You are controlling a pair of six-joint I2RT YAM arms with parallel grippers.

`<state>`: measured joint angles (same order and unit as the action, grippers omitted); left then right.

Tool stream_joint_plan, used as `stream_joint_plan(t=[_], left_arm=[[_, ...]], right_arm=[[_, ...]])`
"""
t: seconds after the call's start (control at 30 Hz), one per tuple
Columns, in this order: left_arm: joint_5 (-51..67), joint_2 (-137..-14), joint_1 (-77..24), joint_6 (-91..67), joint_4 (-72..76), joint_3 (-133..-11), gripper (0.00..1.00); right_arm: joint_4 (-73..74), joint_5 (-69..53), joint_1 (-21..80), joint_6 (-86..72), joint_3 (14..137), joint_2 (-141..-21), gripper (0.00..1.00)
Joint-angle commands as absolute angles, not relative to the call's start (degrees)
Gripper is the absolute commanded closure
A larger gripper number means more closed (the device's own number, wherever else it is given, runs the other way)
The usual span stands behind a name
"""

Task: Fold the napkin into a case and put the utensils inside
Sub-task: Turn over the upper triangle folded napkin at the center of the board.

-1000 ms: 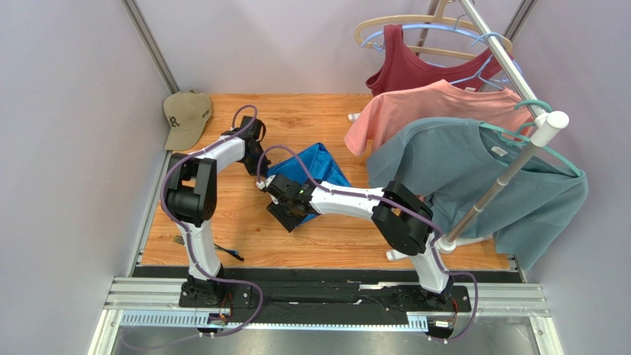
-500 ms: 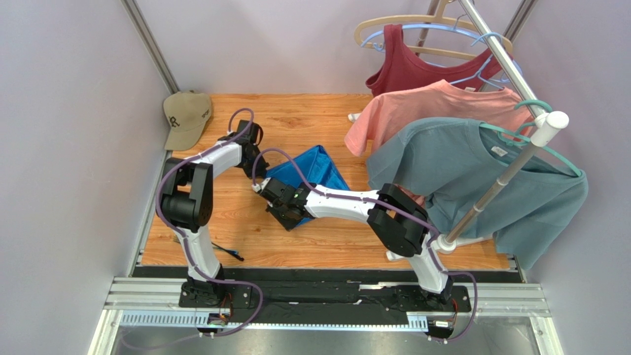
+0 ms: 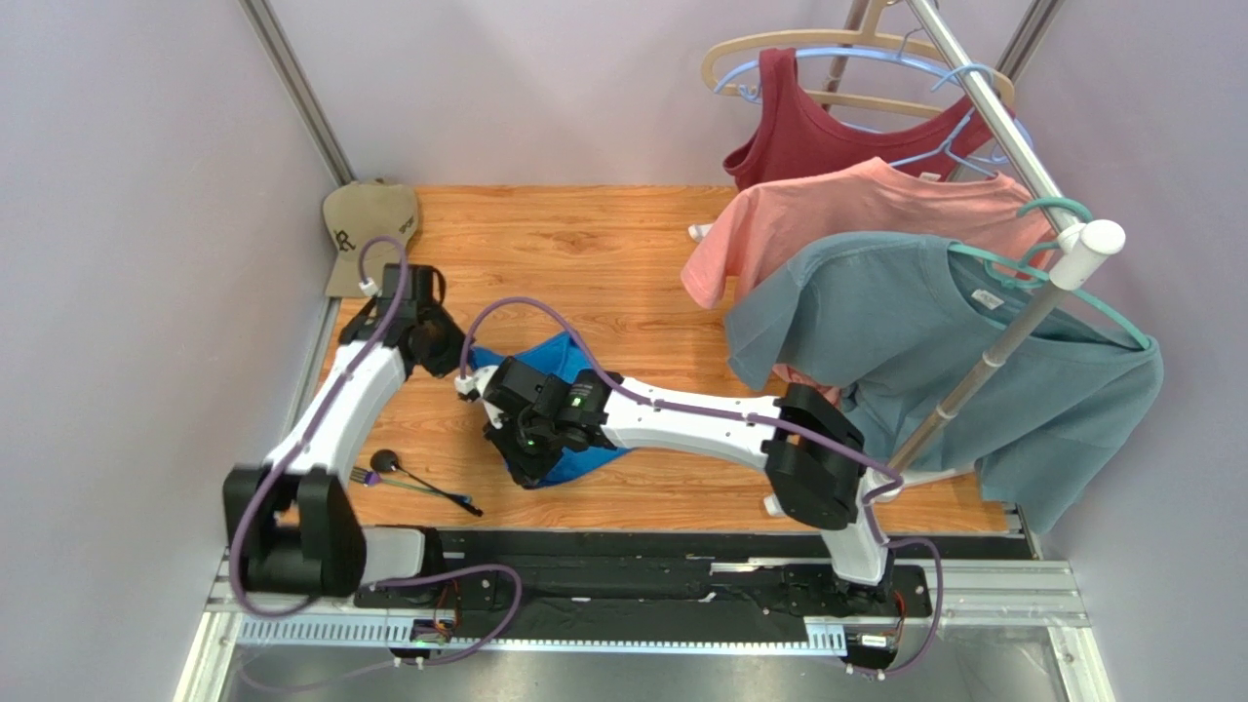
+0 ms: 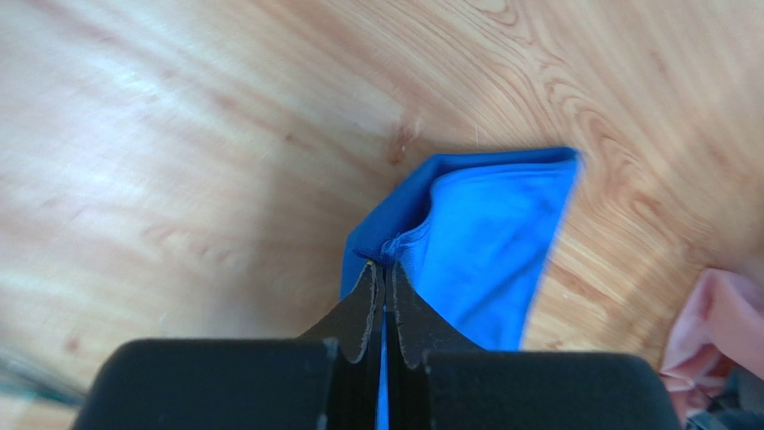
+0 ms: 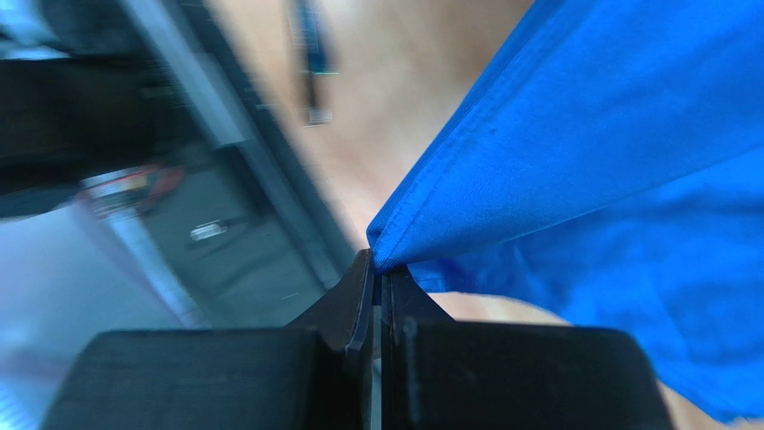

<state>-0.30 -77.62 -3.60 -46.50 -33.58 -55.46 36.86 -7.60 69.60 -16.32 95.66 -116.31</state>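
One bright royal-blue, slightly shiny cloth napkin (image 3: 574,459) is hanging between both grippers above the front left part of the orange wooden table (image 3: 615,249), and the wrist of the white-and-black right arm (image 3: 689,417) is hiding much of it from above; how it is folded is not showing clearly in any view, and the right wrist camera is blurring everything behind the cloth; the left gripper (image 4: 384,273) is pressing its jaws fully together on a stitched hem of the napkin; the right gripper (image 5: 377,264) is likewise pinching a pointed corner, jaws tight on the cloth; two thin dark utensils (image 3: 425,484) seem to be lying by the table's front left edge, though the left arm (image 3: 344,410) is covering part of them, so the count is uncertain; one tan baseball cap (image 3: 352,220) is sitting at the far left corner, partly covered by that arm; three garments are hanging on the metal rack (image 3: 985,366) at the right: one maroon tank top (image 3: 821,132), one salmon-pink T-shirt (image 3: 850,212), one teal-grey T-shirt (image 3: 938,344).
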Motion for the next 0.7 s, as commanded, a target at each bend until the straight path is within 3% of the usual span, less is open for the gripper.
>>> stream_joint_plan(t=[0.0,0.13,0.3,0.5,0.67], left_arm=[[-5.7,-62.3,-1.7,-47.1,-42.2,-54.4,1.0],[-9.8,-51.3,-1.1,-45.1,-47.2,-60.2,1.0],[-6.1,-55.4,-1.4,-40.8,-43.7,-65.7,1.0],[-6.1,-74.6,-11.9,-39.8,-33.9,-70.3,1.0],[-4.2,-100.2,-19.2,-38.9,-31.5,-83.7,1.0]], right_arm=[[33.3,-21.2,71.6,-22.3,97.2,-107.9,1.0],[25.1,-31.6,72.1,-27.2,95.5,-104.1,1.0],[15.0,-37.8,69.4,-32.8,88.7,-99.3,1.0],[-6.7,-46.5,59.5,-43.7,68.0,-97.4,1.0],[-23.6,-50.4,50.8,-48.7,53.4,-97.8,1.0]])
